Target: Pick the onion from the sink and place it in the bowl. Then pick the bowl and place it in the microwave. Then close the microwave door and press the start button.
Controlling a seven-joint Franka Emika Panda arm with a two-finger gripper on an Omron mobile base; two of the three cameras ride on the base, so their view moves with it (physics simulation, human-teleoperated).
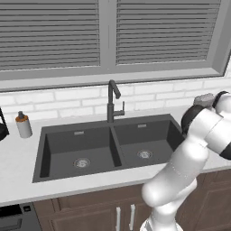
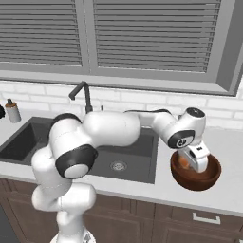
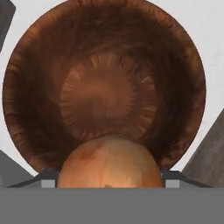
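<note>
The onion (image 3: 110, 162) sits clamped between the gripper (image 2: 193, 162) jaws — held above the bowl (image 2: 196, 179). The bowl rests on the white counter (image 2: 228, 190) just right of the sink (image 1: 113, 146), beneath a shuttered window (image 1: 108, 31).

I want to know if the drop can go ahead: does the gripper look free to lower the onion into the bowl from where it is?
Probably yes. The gripper holds the onion right above the bowl, whose inside looks bare, with nothing between them.
</note>
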